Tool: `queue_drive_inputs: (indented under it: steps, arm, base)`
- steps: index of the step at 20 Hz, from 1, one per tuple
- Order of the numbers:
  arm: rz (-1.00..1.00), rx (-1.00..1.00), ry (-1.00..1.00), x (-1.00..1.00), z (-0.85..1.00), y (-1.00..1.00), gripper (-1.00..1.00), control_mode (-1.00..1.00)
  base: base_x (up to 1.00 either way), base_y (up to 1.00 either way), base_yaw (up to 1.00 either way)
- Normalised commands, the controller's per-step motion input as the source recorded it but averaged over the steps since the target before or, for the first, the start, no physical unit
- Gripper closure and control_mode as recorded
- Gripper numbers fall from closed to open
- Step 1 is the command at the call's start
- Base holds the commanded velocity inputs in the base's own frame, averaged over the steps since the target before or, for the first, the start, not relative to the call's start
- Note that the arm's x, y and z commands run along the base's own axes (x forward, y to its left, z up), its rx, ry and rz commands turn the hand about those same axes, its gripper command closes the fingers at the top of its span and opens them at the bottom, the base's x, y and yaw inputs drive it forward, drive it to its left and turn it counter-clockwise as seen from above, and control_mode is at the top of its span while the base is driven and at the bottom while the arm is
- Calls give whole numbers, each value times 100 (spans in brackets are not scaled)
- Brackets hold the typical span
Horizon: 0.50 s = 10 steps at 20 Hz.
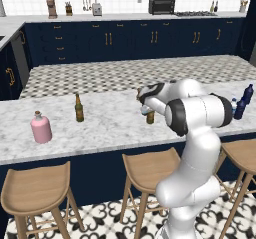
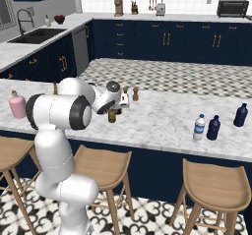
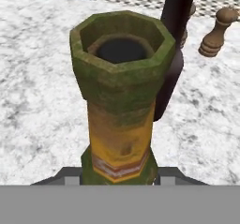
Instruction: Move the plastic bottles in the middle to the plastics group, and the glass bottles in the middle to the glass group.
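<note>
gripping, by the look of it: gripper [image 3: 120, 178] is down at the middle of the marble island counter [image 1: 110, 123], and in the hand view the brown beer bottle [image 3: 121, 106] stands upright right between the finger tips, its open mouth and green-yellow neck facing the camera. finger tips [image 3: 70, 177] are close in at both sides of the neck, so the jaws look nearly closed on it; actual pad contact is hard to make out.

in the left base view the gripper [image 1: 146, 107] sits over that bottle's upper part, bottle base on the counter. in the right base view the same bottle [image 2: 112, 116] shows under the hand [image 2: 120, 101].

behind it in the hand view: a dark pepper mill [image 3: 176, 45] just beside the bottle, and a smaller wooden mill [image 3: 214, 33] further off.

other brown beer bottle [image 1: 79, 109] stands upright to the left, well apart. pink jug [image 1: 41, 128] is further left near the counter edge.

right end of the counter: small water bottle [image 2: 199, 128] with blue cap just beside a dark navy bottle [image 2: 213, 128], another navy bottle [image 2: 240, 115] near them. all upright.

wooden stools [image 1: 150, 170] along the near side.
</note>
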Motion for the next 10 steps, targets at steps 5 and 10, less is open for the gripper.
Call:
queue_drive_inputs:
  steps: [5, 10]
  arm:
    - [3, 0, 0, -35, 51, 61, 100, -100]
    - [5, 0, 2, -3, 54, 79, 100, -100]
  base:
    - [0, 0, 0]
    - [0, 0, 0]
